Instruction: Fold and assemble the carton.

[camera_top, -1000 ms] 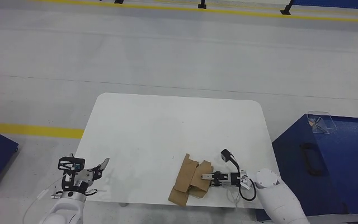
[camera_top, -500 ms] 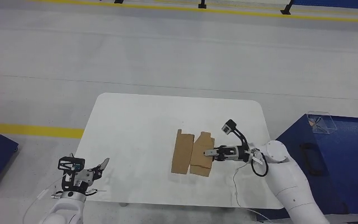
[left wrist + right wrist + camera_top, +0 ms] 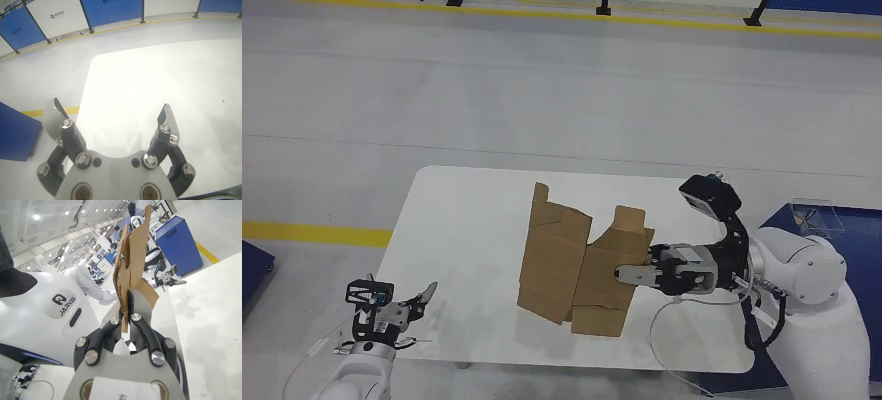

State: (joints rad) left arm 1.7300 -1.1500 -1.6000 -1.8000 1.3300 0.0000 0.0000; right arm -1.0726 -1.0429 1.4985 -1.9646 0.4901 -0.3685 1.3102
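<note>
Since one second ago my right arm has raised the carton (image 3: pixel 577 270) from the near right edge of the table (image 3: pixel 462 210) and carried it up toward the middle; my left arm has not moved. My right gripper (image 3: pixel 627 272) is closed on the right edge of the carton and pinches the flattened cardboard between both fingers. The carton hangs above the middle of the table, not yet opened, with flaps sticking out at its far and near ends. From the top view I cannot tell surely whether some part of it touches the table, but I think it does not. My left gripper (image 3: pixel 111 108) waits at the near left corner of the table, well apart from the carton, with fingers spread wide and nothing between them.

I judge the step in hand is lifting and presenting the flat carton; the folding itself is not yet begun. The next move calls for my left gripper to come to the free left edge and take hold, so that both can push the flat sleeve open into a box shape.
</note>
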